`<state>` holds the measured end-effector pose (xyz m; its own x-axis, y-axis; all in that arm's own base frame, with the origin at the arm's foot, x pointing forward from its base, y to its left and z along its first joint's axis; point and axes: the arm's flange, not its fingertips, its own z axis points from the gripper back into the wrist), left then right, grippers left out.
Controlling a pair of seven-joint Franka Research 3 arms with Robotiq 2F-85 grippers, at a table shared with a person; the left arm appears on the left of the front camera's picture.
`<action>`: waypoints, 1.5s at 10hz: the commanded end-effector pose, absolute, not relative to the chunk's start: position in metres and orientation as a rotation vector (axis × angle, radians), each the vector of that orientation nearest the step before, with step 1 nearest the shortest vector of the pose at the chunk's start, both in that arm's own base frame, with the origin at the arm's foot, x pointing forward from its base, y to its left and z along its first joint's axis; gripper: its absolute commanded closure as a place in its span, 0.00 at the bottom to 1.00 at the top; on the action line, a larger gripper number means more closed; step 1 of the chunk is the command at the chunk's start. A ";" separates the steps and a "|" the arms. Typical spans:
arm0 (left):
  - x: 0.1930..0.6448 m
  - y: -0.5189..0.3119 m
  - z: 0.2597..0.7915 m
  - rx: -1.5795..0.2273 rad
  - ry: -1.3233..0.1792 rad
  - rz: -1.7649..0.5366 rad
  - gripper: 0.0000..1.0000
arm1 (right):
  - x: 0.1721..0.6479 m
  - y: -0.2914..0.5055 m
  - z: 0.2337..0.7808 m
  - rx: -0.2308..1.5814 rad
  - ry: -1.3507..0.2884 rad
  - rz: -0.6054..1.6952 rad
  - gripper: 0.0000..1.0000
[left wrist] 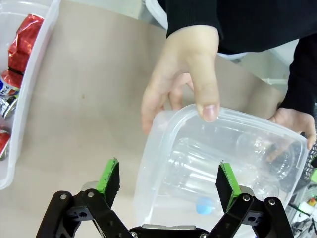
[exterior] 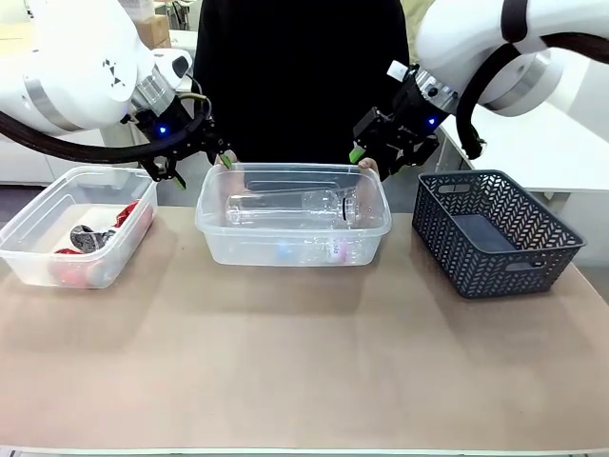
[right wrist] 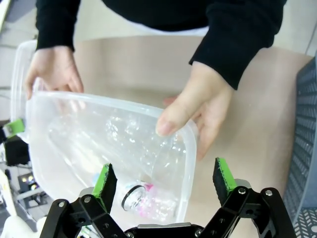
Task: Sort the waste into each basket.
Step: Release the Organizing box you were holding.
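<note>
Two clear tubs carry the sorted waste: the middle tub (exterior: 293, 228) holds clear bottles (exterior: 290, 207) lying on their sides, long axis running nine to three across the front view, one with a pink-purple label low in the right wrist view. The left tub (exterior: 71, 227), out at nine o'clock, holds crushed red and silver cans (exterior: 95, 236). A person's hands (left wrist: 185, 74) grip the middle tub's far corners. Left gripper (exterior: 195, 164) hangs at the tub's eleven o'clock corner, right gripper (exterior: 381, 157) at its one o'clock; both jaws stand wide apart, holding nothing. From the left wrist camera the tub sits off to the right, from the right one off to the left, so both arms look equally near. A dark grey mesh basket (exterior: 495, 231) waits at three o'clock.
</note>
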<state>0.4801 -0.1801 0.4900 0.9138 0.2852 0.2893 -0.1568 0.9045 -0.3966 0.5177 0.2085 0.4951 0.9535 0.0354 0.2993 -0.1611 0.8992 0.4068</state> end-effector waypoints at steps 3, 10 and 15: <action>0.480 -0.179 0.496 -0.379 -0.347 0.239 0.00 | 0.520 0.210 0.497 0.447 -0.297 0.075 0.00; 0.385 -0.060 0.526 -1.225 -0.080 -0.048 0.00 | 0.365 0.033 0.558 1.261 -0.113 -0.301 0.00; 0.366 -0.031 0.531 -1.400 -0.209 -0.049 0.00 | 0.345 -0.017 0.542 1.254 -0.118 -0.374 0.00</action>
<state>0.3664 -0.0029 0.5032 0.9816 0.1096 0.1561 0.1464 0.0914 -0.9850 0.3418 -0.0409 0.5239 0.8878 -0.4342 -0.1523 0.2820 0.2519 0.9258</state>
